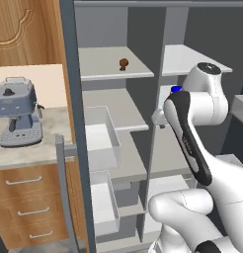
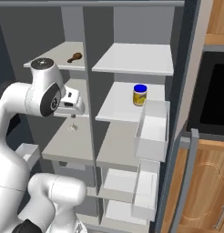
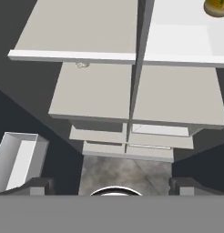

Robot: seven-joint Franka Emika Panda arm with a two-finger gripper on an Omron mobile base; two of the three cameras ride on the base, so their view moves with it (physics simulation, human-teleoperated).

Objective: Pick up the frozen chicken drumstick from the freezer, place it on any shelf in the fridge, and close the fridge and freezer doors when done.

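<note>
On freezer's top shelf: frozen chicken drumstick (image 1: 123, 63), untouched, both doors open.
Drumstick sits at 12 o'clock in left base view, approx 10 o'clock in right base view, w/ gripper (image 2: 72, 109) below it, in front of freezer (image 1: 111, 108) middle shelves, pointing down. Hand view: fingertips (image 3: 38, 185) wide apart, nothing btwn them. Yellow jar (image 2: 140, 95) w/ blue lid stands on fridge (image 2: 132, 109) 2nd shelf; top shelf (image 2: 134, 59) bare.

drumstick (image 1: 123, 63) on top freezer shelf (image 1: 111, 64), jar (image 2: 140, 95) on second fridge shelf (image 2: 120, 102), coffee machine (image 1: 16, 111) left on counter (image 1: 29, 148)
</note>
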